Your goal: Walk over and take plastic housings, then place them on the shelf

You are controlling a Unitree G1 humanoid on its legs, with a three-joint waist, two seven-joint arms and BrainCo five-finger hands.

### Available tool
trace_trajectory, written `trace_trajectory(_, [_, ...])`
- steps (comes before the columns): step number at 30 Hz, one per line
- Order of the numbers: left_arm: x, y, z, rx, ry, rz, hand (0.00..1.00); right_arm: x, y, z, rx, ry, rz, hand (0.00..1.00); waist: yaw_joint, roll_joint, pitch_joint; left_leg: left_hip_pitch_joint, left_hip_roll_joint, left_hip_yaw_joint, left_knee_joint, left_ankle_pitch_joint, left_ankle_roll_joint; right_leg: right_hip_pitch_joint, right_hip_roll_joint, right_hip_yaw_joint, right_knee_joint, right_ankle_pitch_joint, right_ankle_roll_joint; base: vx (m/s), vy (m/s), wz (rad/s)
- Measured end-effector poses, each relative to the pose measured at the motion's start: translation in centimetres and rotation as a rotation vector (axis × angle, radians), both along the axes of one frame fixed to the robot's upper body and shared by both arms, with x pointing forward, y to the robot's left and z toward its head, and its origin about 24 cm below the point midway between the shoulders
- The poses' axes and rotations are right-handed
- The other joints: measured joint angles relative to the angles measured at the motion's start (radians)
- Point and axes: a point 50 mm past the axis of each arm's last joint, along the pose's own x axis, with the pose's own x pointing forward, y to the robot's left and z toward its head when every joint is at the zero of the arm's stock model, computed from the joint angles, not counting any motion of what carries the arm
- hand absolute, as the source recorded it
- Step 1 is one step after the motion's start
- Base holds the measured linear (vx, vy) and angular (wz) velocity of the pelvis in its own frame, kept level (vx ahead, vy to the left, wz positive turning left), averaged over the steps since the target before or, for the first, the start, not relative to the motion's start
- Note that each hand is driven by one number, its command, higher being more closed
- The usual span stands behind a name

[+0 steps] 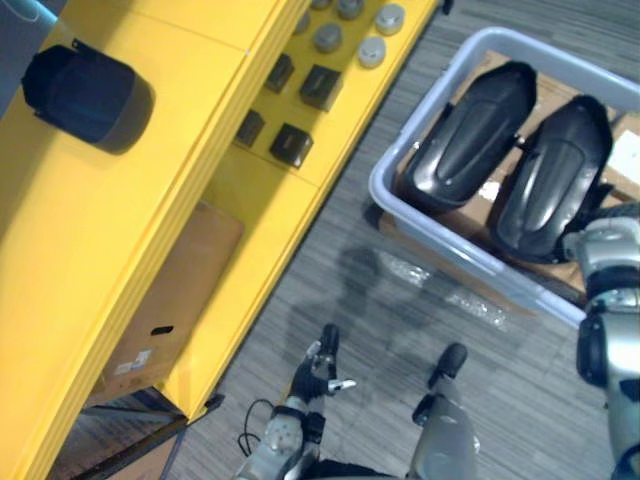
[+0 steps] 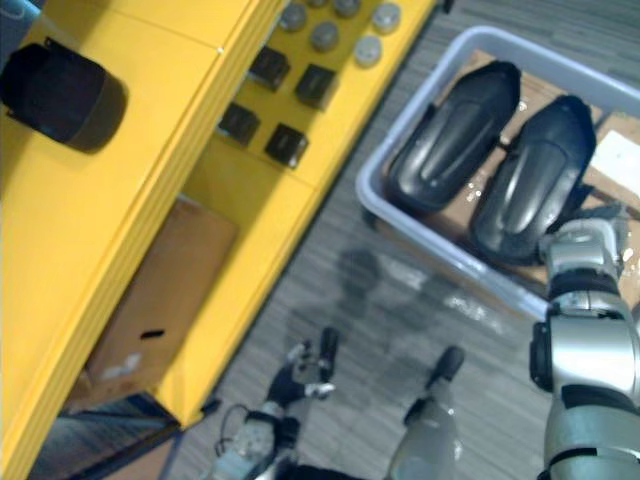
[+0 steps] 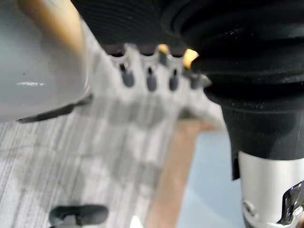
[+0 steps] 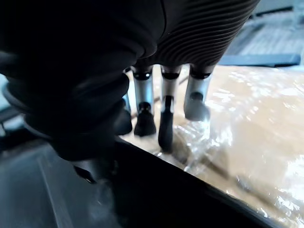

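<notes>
Over the grey bin [image 1: 377, 183], the right hand [image 4: 165, 111] dips straight, parted fingers past a plastic housing [image 1: 555, 180]; the left hand [image 1: 318, 375] hangs outside the bin, fingers loose.

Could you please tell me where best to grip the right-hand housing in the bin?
Probably by its long outer rim, from above on the robot's right: the housing lies dome-up and smooth, and its neighbour crowds the other side. The right hand hovers by the rim.
</notes>
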Motion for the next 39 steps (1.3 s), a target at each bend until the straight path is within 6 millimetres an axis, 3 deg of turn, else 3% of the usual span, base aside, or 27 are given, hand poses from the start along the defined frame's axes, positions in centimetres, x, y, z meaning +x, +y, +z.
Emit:
trace_trajectory(4, [-0.5, 0.3, 0.2, -0.026, 0.003, 0.020, 0.00, -0.2, -0.4, 0.3, -0.001, -0.020, 0.007, 1.00, -0.001, 0.000, 0.000, 0.002, -0.002, -0.003, -0.021, 0.016, -0.001, -0.004, -0.001, -0.005, 0.000, -0.001, -0.001, -0.03, 0.003, 0.03])
trace_trajectory(9, [-0.5, 1.3, 0.2, -0.030, 0.003, 0.057, 0.00, 0.3, -0.2, 1.9, -0.091, -0.222, -0.017, 1.00, -0.005, 0.000, 0.000, 0.001, 0.001, -0.001, -0.023, 0.017, -0.002, -0.006, 0.002, -0.004, -0.006, 0.001, 0.000, 0.00, 0.000, -0.01])
trace_trajectory(13, [-0.1, 2.6, 1.2, -0.069, -0.039, 0.174, 0.00, 0.8, 0.8, 4.0, -0.250, -0.378, 0.027, 1.00, -0.008, -0.001, 0.000, 0.005, 0.009, 0.001, -0.025, 0.017, -0.002, -0.004, 0.011, 0.000, -0.009, 0.003, 0.000, 0.00, -0.002, -0.02])
trace_trajectory(17, [1.2, 5.0, 2.5, -0.057, -0.108, 0.337, 0.00, 0.6, 1.8, 4.3, -0.340, -0.487, 0.080, 1.00, -0.010, -0.015, 0.002, 0.016, 0.019, 0.005, -0.036, 0.019, -0.005, 0.000, 0.021, 0.003, -0.010, 0.003, 0.000, 0.00, -0.012, -0.05])
trace_trajectory(19, [1.7, 6.3, 3.2, -0.054, -0.140, 0.402, 0.00, 0.7, 2.4, 4.1, -0.355, -0.524, 0.090, 1.00, -0.020, -0.030, 0.003, 0.019, 0.023, 0.004, -0.038, 0.019, -0.006, 0.002, 0.025, 0.003, -0.011, 0.003, 0.000, 0.00, 0.000, 0.00])
trace_trajectory(21, [2.2, 7.8, 4.2, -0.050, -0.188, 0.471, 0.00, 0.8, 3.8, 3.1, -0.368, -0.560, 0.112, 1.00, -0.034, -0.064, -0.001, 0.044, 0.024, 0.011, -0.054, 0.022, -0.010, 0.017, 0.026, 0.006, -0.018, 0.003, 0.000, 0.00, -0.010, -0.08])
trace_trajectory(26, [3.2, 9.4, 7.8, -0.074, -0.347, 0.497, 0.00, 0.6, 6.0, 2.2, -0.413, -0.639, 0.145, 1.00, -0.053, -0.114, -0.014, 0.087, 0.025, 0.021, -0.071, 0.022, -0.011, 0.057, 0.029, 0.006, -0.035, 0.002, -0.002, 0.00, -0.001, -0.03])
trace_trajectory(28, [3.7, 9.7, 9.2, -0.094, -0.406, 0.490, 0.00, 0.2, 6.6, 1.8, -0.425, -0.673, 0.151, 1.00, -0.057, -0.123, -0.021, 0.112, 0.025, 0.021, -0.081, 0.022, -0.011, 0.082, 0.030, 0.003, -0.047, 0.002, -0.002, 0.00, 0.000, 0.00])
trace_trajectory(34, [4.7, 9.3, 11.7, -0.304, -0.450, 0.409, 0.00, -1.5, 10.0, -1.1, -0.449, -0.727, 0.242, 1.00, -0.065, -0.155, -0.147, 0.160, 0.029, 0.028, -0.131, 0.025, -0.016, 0.120, 0.042, -0.003, -0.083, 0.001, -0.002, 0.06, -0.012, -0.02])
trace_trajectory(39, [6.0, 6.9, 13.4, -0.512, -0.415, 0.227, 0.00, -3.8, 15.1, -2.9, -0.410, -0.837, 0.390, 1.00, -0.103, -0.192, -0.250, 0.230, 0.032, 0.060, -0.169, 0.017, -0.021, 0.158, 0.045, 0.003, -0.095, -0.002, 0.003, 0.04, -0.003, -0.17])
